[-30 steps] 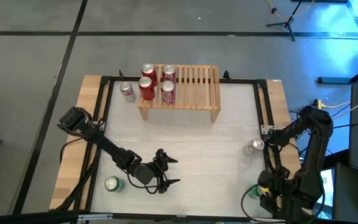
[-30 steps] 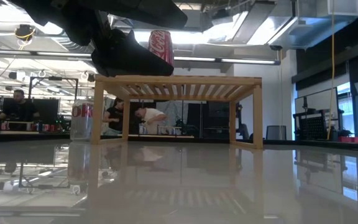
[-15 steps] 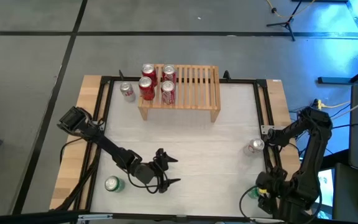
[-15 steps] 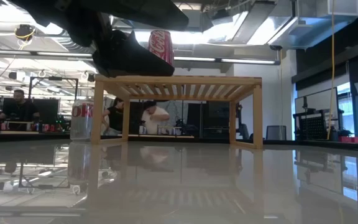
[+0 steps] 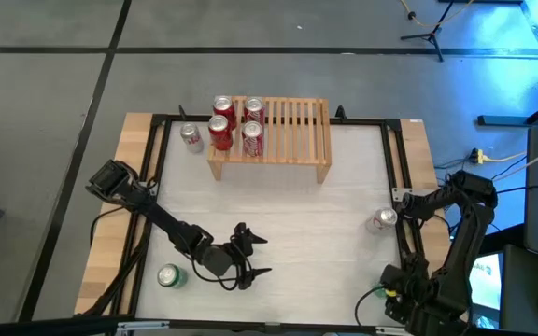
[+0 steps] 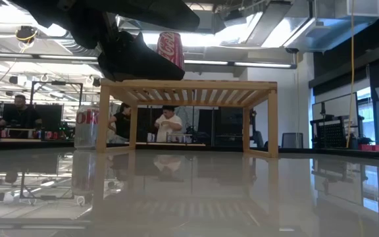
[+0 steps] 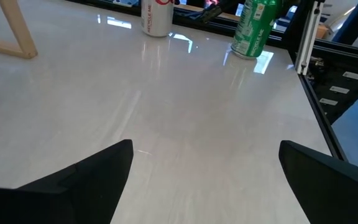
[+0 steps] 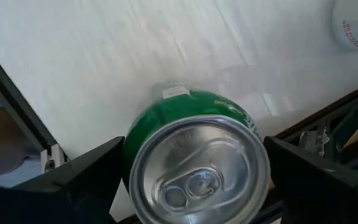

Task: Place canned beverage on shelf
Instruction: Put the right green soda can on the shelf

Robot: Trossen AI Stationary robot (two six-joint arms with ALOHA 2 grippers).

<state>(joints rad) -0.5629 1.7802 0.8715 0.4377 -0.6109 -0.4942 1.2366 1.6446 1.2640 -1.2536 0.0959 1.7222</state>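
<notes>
Far side of the table (image 5: 278,210): shelf (image 5: 292,140) of pale wood, standing flat. On its left half, four red cans (image 5: 220,133), upright and close together. Right half bare slats. Just beside the shelf's left leg, down on the table, a lone can (image 5: 191,137), upright.

From the low view, same shelf (image 6: 189,85) with one red can on top (image 6: 170,49) and the lone can (image 6: 86,128) next to its leg. People at desks in the room behind.

Left gripper (image 5: 261,257) low over the near middle of the table, well apart from the shelf. Fingers spread wide. Holds nothing. Only bare table between them in its own view. Near that arm, by the near left corner, another green can (image 5: 167,276), upright.

Right gripper (image 8: 197,180) at the near right corner, pointing down over a green can (image 8: 197,168). Fingers (image 8: 86,177) wide apart, one on each side of the can, very close to it. Cannot tell whether touching. Can upright on the table, its round top and tab facing the camera. Well apart from the shelf.

A little farther back by the right edge, a silver can (image 5: 384,220), upright.
</notes>
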